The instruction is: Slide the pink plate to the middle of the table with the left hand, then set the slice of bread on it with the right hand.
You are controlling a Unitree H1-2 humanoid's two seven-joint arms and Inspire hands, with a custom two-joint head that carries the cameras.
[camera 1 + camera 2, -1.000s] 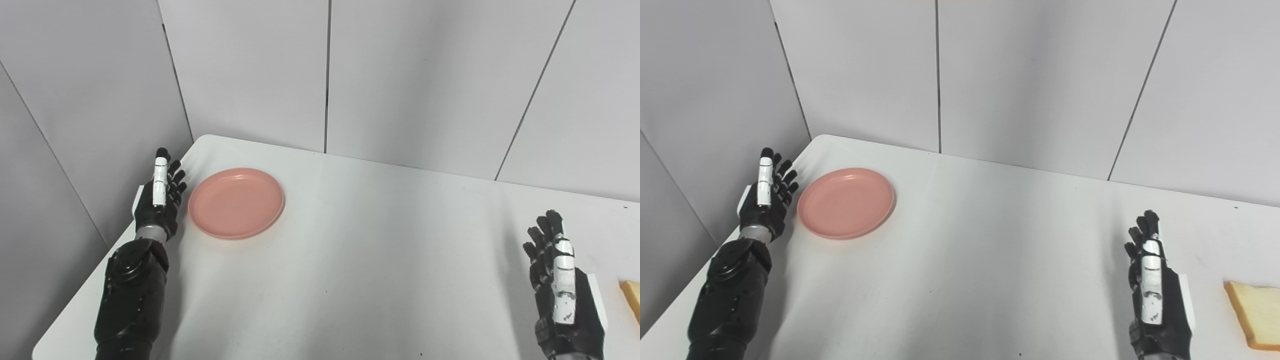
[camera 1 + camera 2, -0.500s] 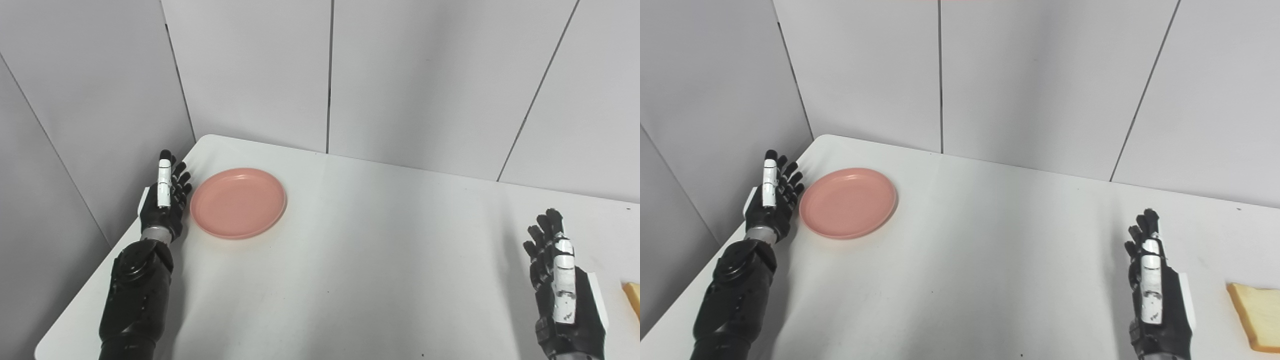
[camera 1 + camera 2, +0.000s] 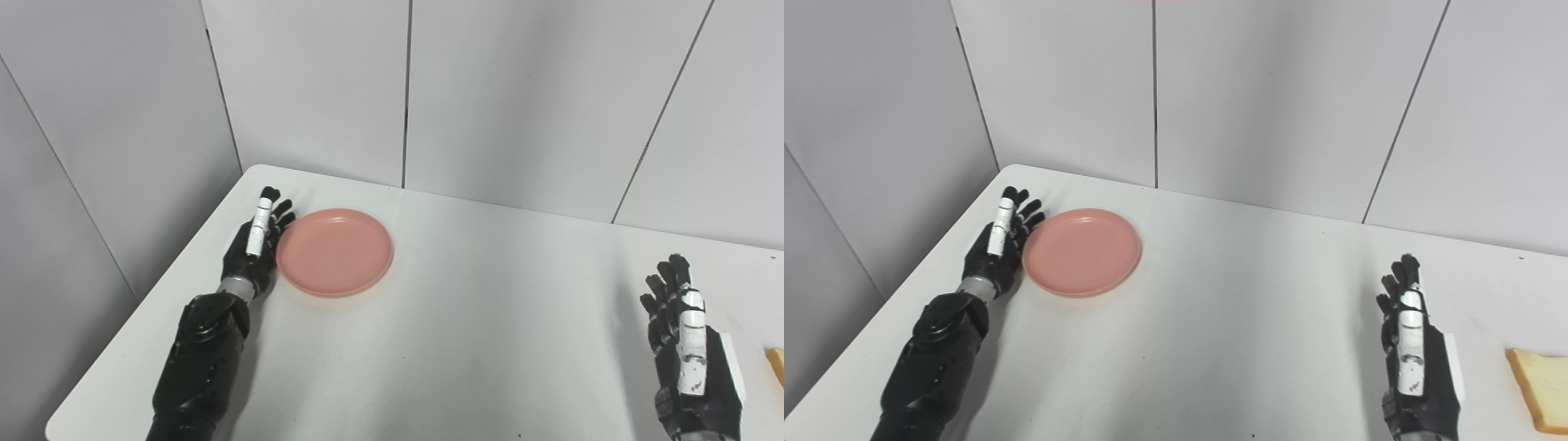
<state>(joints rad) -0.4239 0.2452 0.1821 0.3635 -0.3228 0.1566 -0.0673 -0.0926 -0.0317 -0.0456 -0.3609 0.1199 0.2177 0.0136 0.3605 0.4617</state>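
Pink plate [image 3: 334,252] — against left hand [image 3: 256,248]

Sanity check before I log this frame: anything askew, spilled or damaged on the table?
Nothing stands out. Pink plate sits flat beside the open left hand; bread slice lies flat by the open right hand.

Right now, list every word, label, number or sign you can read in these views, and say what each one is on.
None can be read.
Pink plate: plain, no print.
Slice of bread: no label.
Table and wall panels: bare.
Left hand and right hand: white patches with dark specks, too small to read as text.
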